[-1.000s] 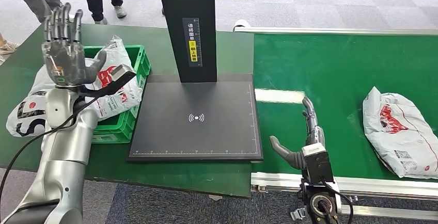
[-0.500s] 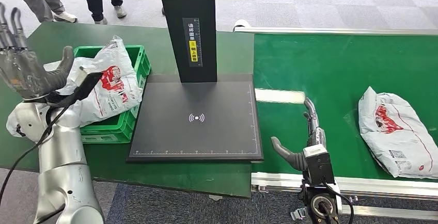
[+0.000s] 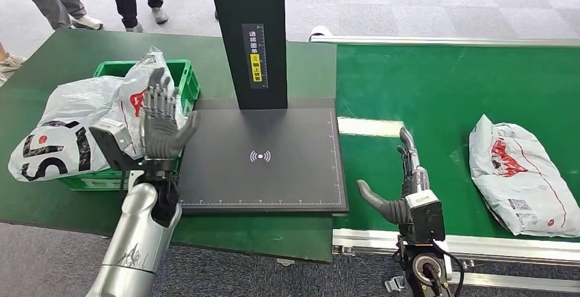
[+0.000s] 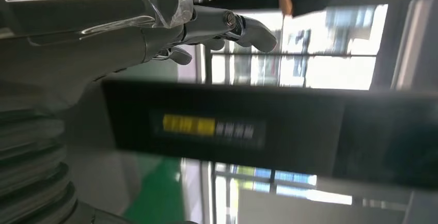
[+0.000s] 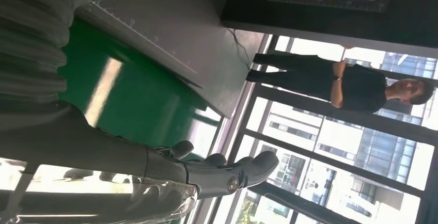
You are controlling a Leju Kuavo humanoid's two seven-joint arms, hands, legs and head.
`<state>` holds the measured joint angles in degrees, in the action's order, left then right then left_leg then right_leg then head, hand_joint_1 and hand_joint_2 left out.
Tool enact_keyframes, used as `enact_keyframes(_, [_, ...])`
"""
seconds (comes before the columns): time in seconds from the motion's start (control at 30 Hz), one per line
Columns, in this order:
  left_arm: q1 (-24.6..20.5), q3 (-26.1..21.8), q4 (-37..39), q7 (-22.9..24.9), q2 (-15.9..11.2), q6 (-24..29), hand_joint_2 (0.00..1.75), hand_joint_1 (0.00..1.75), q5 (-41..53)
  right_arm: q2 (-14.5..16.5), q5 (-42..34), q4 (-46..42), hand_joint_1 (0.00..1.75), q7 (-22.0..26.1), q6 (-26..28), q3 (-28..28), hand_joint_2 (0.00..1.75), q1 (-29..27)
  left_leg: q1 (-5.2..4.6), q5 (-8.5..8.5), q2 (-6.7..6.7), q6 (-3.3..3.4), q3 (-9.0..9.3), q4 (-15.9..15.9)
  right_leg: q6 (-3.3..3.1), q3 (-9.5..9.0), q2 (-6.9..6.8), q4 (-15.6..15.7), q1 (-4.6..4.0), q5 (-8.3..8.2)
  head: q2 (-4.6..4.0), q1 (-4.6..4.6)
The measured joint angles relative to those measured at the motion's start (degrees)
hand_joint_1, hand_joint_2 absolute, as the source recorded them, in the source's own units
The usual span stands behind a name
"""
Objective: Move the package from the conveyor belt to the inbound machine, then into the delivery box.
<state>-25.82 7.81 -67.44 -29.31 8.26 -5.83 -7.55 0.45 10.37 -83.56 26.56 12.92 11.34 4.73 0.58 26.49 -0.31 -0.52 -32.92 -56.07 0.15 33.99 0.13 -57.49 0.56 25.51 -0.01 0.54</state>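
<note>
The left hand has swung down from its raised pose, fingers spread, empty, beside the bin. The right hand waits released on the belt, apparently for the package drifting closer at right.

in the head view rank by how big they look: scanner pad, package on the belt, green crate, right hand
1. scanner pad
2. package and green crate: unsure, since bags hide much of the crate
3. right hand, clearly smallest
</note>
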Motion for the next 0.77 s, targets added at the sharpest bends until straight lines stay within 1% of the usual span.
enact_keyframes(0.07, [1.99,2.91,-0.82,0.72,-0.50,-2.93,1.75,0.00,-2.55,0.21,-0.95,0.49,0.00,0.70,-0.39,0.34,1.75,0.54,0.00,0.00,0.00,0.00,0.00,0.01,0.00,0.01,0.00,0.00,-0.01,0.00,0.01,-0.01])
enact_keyframes(0.13, [3.37,5.17,-1.34,1.00,-0.88,-4.14,1.75,0.00,-3.66,0.43,-1.55,0.95,0.00,1.10,-0.48,0.67,1.75,1.03,0.00,0.00,0.00,0.00,0.00,0.01,0.00,0.00,0.00,0.00,-0.01,0.00,0.01,0.00])
enact_keyframes(0.33, [5.48,9.63,-1.50,0.76,-1.92,-2.95,1.75,0.00,-2.28,0.86,-2.99,2.46,0.00,0.81,-1.48,1.61,1.75,2.48,0.00,-0.01,0.00,0.00,0.01,0.01,0.00,-0.02,0.00,0.00,-0.01,0.00,0.00,0.00])
enact_keyframes(0.4, [5.78,10.68,-1.35,0.29,-2.30,-1.35,1.75,0.00,0.02,0.90,-3.47,3.50,0.00,0.00,-2.32,2.01,1.75,3.11,0.00,-0.01,0.00,0.00,0.01,0.00,0.00,-0.01,0.00,0.00,-0.01,0.00,0.01,-0.01])
enact_keyframes(0.43, [5.85,11.21,-1.21,0.04,-2.50,0.28,1.75,0.00,1.98,0.90,-3.77,4.18,0.00,-0.53,-2.83,2.27,1.75,3.46,0.00,-0.01,0.00,0.00,0.01,0.00,0.00,-0.01,0.00,0.00,-0.01,0.00,0.01,-0.01])
enact_keyframes(0.53, [5.85,12.79,-0.14,-0.76,-2.92,8.64,1.75,0.00,10.66,0.95,-5.63,6.75,0.00,-2.35,-5.12,3.13,1.75,4.50,0.00,-0.01,0.00,0.00,0.01,0.00,0.00,0.00,0.00,0.00,-0.01,0.00,0.01,0.01])
enact_keyframes(0.57, [5.80,13.21,0.46,-1.00,-2.98,11.01,1.75,0.00,12.92,0.99,-6.42,7.68,0.00,-2.77,-5.87,3.43,1.75,4.84,0.00,-0.01,0.00,0.00,0.01,0.00,0.00,0.00,0.00,0.00,-0.01,0.00,0.01,0.01])
enact_keyframes(0.6, [5.75,13.53,1.14,-1.19,-3.03,12.29,1.75,0.00,14.10,1.08,-7.06,8.57,0.00,-3.05,-6.45,3.73,1.75,5.15,0.00,-0.01,-0.01,0.00,0.01,0.00,0.00,0.00,0.00,0.00,-0.01,0.00,0.01,0.01])
enact_keyframes(0.63, [5.70,13.69,1.82,-1.31,-3.04,12.38,1.75,0.00,14.12,1.19,-7.53,9.34,0.00,-3.18,-6.82,4.02,1.75,5.41,0.00,-0.01,0.00,0.00,0.01,0.00,0.00,0.00,0.00,0.00,-0.01,0.00,0.01,0.01])
enact_keyframes(0.77, [5.65,13.76,4.06,-1.34,-3.04,9.29,1.75,0.00,11.40,1.55,-8.35,11.32,0.00,-3.24,-7.23,5.02,1.75,6.11,0.00,-0.01,0.00,0.00,0.01,0.00,0.00,0.00,0.00,0.00,-0.01,0.00,0.01,0.00])
